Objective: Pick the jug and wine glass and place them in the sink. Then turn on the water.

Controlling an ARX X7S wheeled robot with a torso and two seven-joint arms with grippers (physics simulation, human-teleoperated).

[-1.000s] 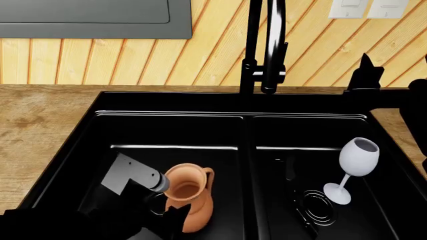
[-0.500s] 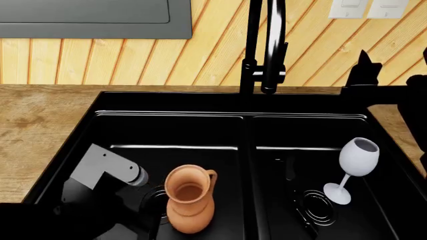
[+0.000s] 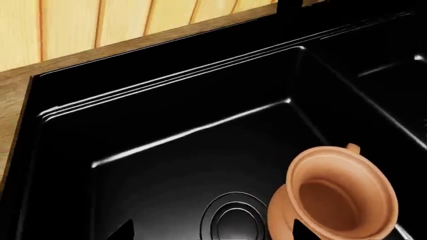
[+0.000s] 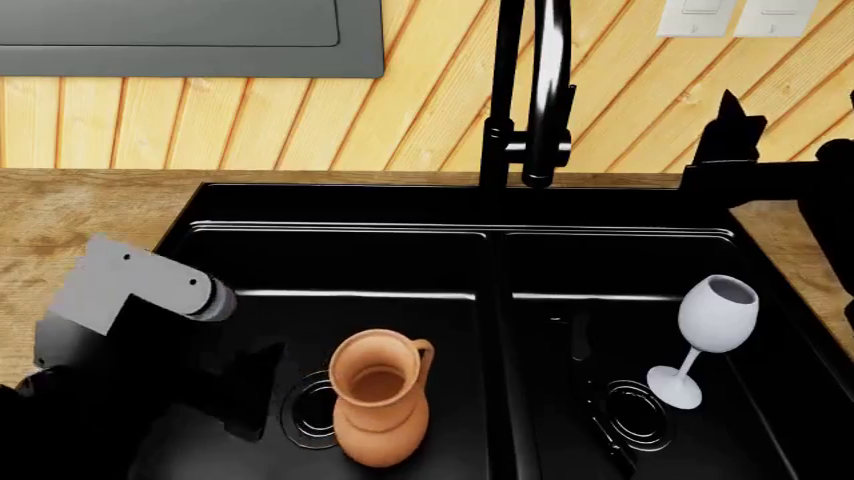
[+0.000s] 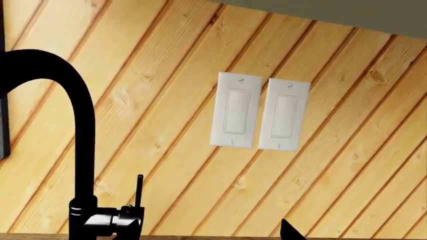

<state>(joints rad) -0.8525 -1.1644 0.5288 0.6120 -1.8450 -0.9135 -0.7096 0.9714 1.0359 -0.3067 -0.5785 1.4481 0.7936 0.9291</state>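
The jug (image 4: 380, 410) stands upright in the left basin of the sink (image 4: 347, 215), just beside the ringed drain (image 4: 310, 410) at its 3 o'clock, with its handle turned toward the centre divider. The wine glass (image 4: 707, 335) stands upright in the right basin, its foot next to that basin's drain, well apart from the jug at its 3 o'clock. The left gripper (image 4: 247, 395) hangs over the left basin at the jug's 9 o'clock, clear of it; its jaws are empty and look parted. The right gripper (image 4: 727, 120) is raised above the worktop (image 4: 80, 230) at 2 o'clock, beside the faucet (image 4: 534, 90), facing the wall switches (image 5: 260, 112); I cannot tell how its jaws stand.
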